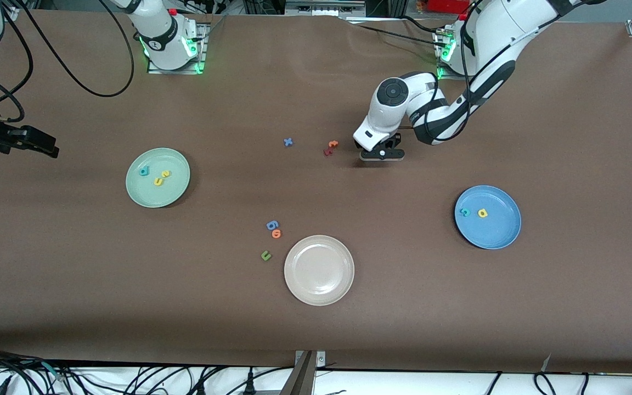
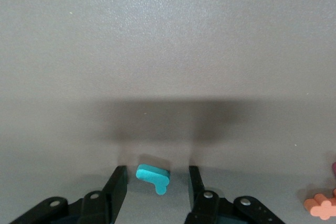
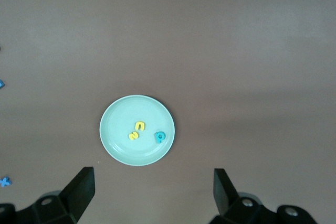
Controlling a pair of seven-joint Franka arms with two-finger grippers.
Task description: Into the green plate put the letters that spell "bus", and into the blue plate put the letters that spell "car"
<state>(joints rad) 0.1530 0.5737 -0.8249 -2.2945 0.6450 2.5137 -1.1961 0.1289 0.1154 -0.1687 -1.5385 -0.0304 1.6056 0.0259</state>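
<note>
My left jaws point(image 2: 157, 188) stand apart astride the teal r point(image 2: 153, 177) on the surface, not yet pinching; I'd clamp, lift, carry to the blue plate point(image 1: 500, 237). Right jaws point(image 3: 153, 184) wait, parted, above the green plate point(image 3: 116, 118).

Seen from the left wrist: left gripper point(image 2: 155, 182) low over the brown table point(image 2: 168, 51), black fingers point(image 2: 116, 184) spread either side of a teal foam r point(image 2: 153, 177) lying flat, clear of both. Casting a broad shadow across the table. Orange foam letter point(image 2: 321, 206) nearby, partly cut off.
</note>
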